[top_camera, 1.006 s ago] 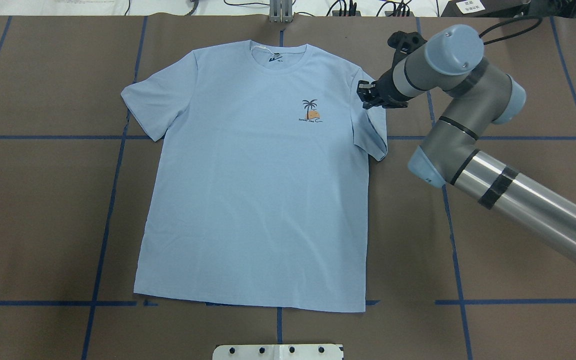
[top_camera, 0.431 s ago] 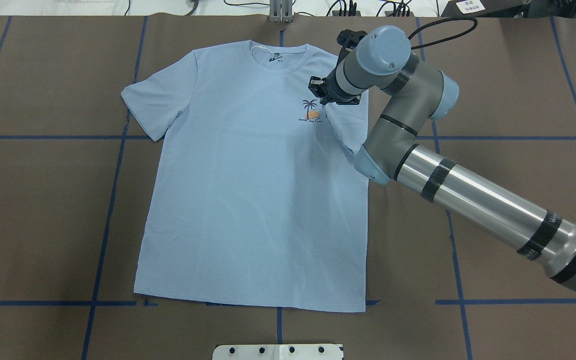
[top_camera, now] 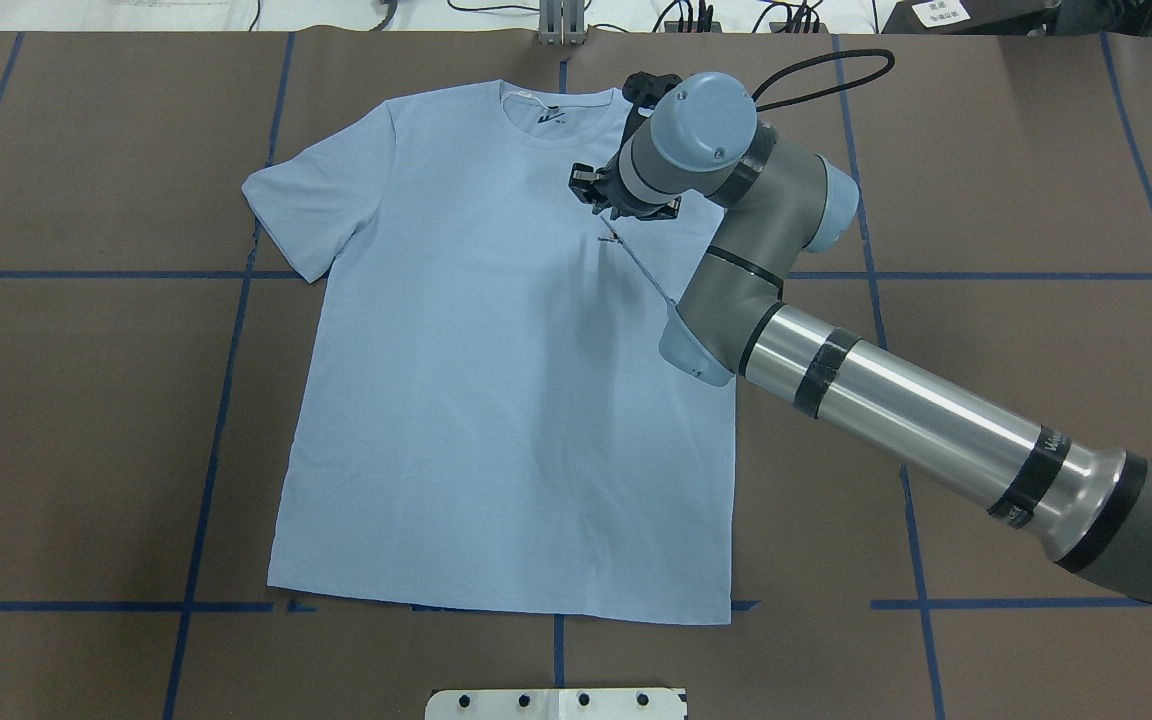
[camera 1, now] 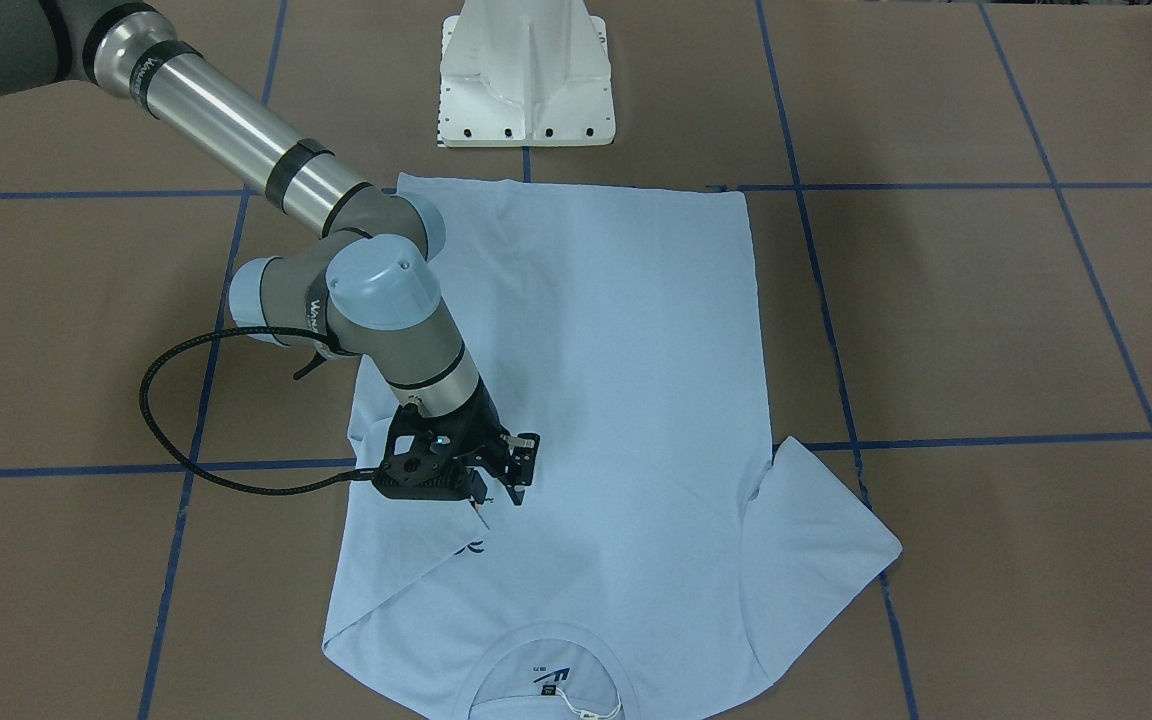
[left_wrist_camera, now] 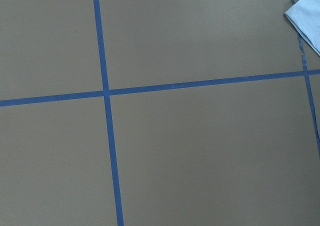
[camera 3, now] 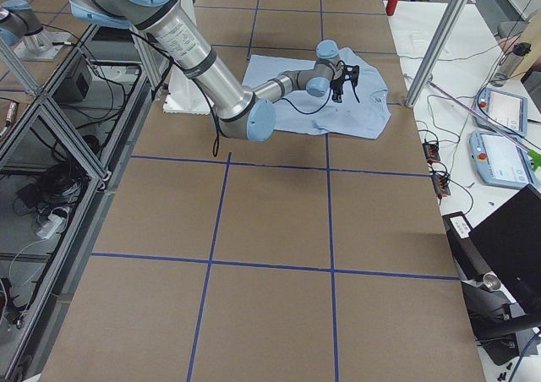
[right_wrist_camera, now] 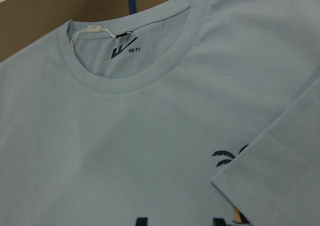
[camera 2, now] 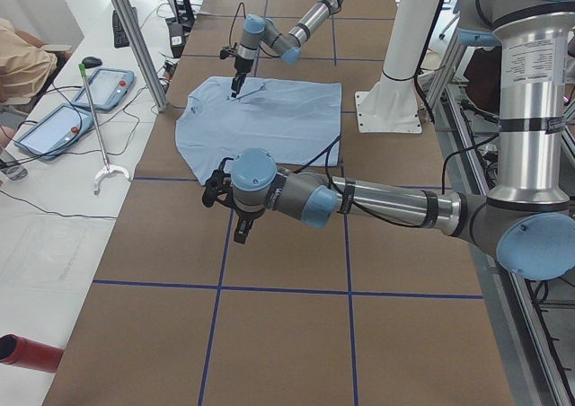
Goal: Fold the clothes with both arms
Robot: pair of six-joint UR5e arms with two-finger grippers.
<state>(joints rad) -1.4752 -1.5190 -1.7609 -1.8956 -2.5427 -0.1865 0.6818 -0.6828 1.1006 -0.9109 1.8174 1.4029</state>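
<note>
The light blue T-shirt [top_camera: 496, 420] lies flat, collar [top_camera: 556, 115] at the far edge. My right gripper [top_camera: 608, 208] is opening to let go of the shirt's right sleeve [top_camera: 651, 255], which lies folded over the chest. The palm-tree print is mostly covered; a bit of it shows in the right wrist view [right_wrist_camera: 225, 156] beside the sleeve hem [right_wrist_camera: 280, 166]. In the front view the right gripper [camera 1: 496, 495] hangs low over the shirt [camera 1: 616, 350]. My left gripper [camera 2: 243, 233] shows only in the exterior left view, over bare table, and it is open. A shirt corner [left_wrist_camera: 307, 16] shows in the left wrist view.
The white pedestal base [camera 1: 526, 80] stands at the shirt's hem side. Blue tape lines [top_camera: 226, 330] cross the brown table. The right arm's black cable [camera 1: 166, 420] loops beside the shirt. Tablets [camera 2: 108, 87] and a pole lie beyond the table's far edge.
My right gripper has moved left from the shirt's right edge onto the chest, dragging the sleeve with it. The sleeve now covers most of the print.
</note>
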